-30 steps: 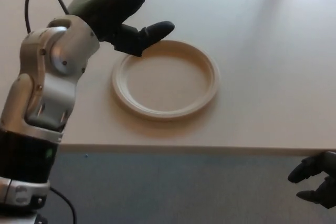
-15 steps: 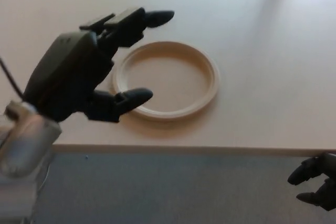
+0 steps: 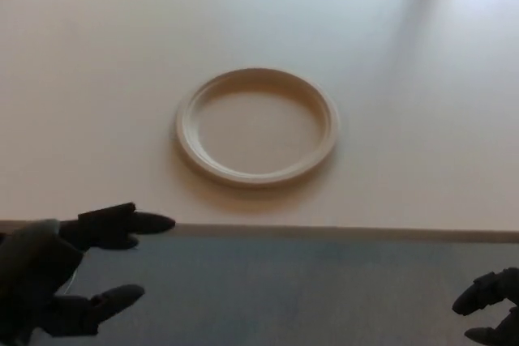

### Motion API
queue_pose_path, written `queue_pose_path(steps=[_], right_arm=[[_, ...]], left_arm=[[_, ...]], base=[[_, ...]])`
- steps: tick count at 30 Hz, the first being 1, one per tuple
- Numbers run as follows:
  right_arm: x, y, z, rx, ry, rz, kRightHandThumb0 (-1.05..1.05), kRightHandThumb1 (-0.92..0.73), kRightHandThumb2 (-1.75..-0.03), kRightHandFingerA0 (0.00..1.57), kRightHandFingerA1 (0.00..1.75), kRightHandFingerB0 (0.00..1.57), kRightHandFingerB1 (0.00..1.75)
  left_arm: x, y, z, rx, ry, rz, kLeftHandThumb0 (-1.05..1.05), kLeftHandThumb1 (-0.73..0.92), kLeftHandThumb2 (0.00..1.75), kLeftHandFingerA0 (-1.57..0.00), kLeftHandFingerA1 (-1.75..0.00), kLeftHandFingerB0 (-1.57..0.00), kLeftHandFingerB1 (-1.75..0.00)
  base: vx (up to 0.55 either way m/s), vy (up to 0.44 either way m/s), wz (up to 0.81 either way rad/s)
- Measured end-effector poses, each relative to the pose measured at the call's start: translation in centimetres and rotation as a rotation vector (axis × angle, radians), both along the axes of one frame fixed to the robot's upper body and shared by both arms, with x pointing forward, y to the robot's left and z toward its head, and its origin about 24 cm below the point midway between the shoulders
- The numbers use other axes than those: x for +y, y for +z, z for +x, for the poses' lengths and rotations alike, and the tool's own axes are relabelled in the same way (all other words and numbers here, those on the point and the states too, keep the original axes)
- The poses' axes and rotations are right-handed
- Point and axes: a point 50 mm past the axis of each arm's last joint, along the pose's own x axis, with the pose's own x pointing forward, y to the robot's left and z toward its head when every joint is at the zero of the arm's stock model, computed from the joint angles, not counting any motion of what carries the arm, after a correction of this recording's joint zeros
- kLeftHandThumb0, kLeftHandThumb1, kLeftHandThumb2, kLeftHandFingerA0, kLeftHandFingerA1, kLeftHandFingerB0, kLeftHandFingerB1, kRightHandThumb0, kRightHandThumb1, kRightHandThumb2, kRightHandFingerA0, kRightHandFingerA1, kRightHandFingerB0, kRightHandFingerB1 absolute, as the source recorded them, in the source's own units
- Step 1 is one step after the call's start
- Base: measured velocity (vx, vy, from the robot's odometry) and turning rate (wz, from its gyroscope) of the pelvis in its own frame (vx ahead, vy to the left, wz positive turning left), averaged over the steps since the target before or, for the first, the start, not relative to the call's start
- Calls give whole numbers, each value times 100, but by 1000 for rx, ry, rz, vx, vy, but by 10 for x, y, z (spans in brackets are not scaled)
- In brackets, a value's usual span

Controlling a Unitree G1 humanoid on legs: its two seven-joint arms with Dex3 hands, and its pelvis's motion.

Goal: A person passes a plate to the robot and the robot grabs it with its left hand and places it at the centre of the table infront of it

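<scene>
Round cream plastic plate [image 3: 256, 126] sits empty near the tabletop's [image 3: 422, 143] front edge; left hand [image 3: 65, 277] spread wide, right hand [image 3: 491, 313] can't tell.

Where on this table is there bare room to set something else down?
Bare table lies all around the plate: wide patches left, right and beyond it. Only the strip between plate and near edge is narrow. Left hand and right hand sit below that edge.

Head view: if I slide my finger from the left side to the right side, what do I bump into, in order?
The robot's black left hand, open at the bottom left → the round cream plate lying flat on the pale beige table → the black right hand at the bottom right corner.
</scene>
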Motion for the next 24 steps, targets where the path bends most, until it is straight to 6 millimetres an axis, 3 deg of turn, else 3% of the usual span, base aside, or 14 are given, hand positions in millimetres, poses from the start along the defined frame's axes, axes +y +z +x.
queue_pose_path(steps=[3,4,5,10,13,14,17,18,22,23,24], right_arm=[[-1,-5,-6,10,-5,0,-53,-62,-57,54,62,42,49],[-1,-6,-7,12,-6,0,-52,-62,-58,55,63,44,49],[-1,-6,-8,14,-6,0,-52,-62,-57,55,62,43,48],[-1,-11,-12,25,-9,2,-53,-61,-57,56,63,43,48],[-1,-14,-16,35,-12,3,-53,-62,-58,54,60,43,47],[-1,-15,-17,37,-13,3,-52,-62,-58,51,59,41,47],[-2,-19,-22,45,-17,2,-52,-62,-57,45,60,38,47],[-2,-20,-24,49,-19,2,-53,-44,-91,42,66,26,55],[-2,-28,-35,70,-26,4,-62,-46,-89,35,64,24,54],[-2,-30,-38,75,-29,3,-63,-46,-88,32,62,23,53],[-3,-32,-41,78,-31,2,-63,-46,-88,32,62,23,53]], left_arm=[[16,-25,3,110,52,30,-30,58,57,-85,-48,-69,-43],[19,-30,4,132,64,33,-35,46,85,-66,-63,-51,-55],[22,-35,5,152,75,34,-37,57,57,-66,-43,-59,-39],[38,-72,4,280,165,31,-40,63,59,-51,-39,-43,-35],[46,-95,1,360,223,35,-46,64,59,-47,-36,-42,-34],[48,-99,0,374,234,36,-52,49,83,-36,-50,-29,-46],[57,-119,-5,441,300,40,-47,49,86,-42,-54,-29,-46],[61,-124,-7,463,322,44,-42,64,59,-49,-39,-42,-35],[74,-144,-16,543,406,53,-46,64,59,-49,-38,-42,-34],[78,-149,-19,563,431,55,-48,51,88,-43,-55,-29,-47],[81,-153,-21,580,453,56,-48,51,88,-43,-55,-29,-47]], base=[[0,0,0],[0,0,0],[0,0,0],[0,0,0],[0,0,0],[0,0,0],[0,0,0],[0,0,0],[0,0,0],[0,0,0],[0,0,0]])
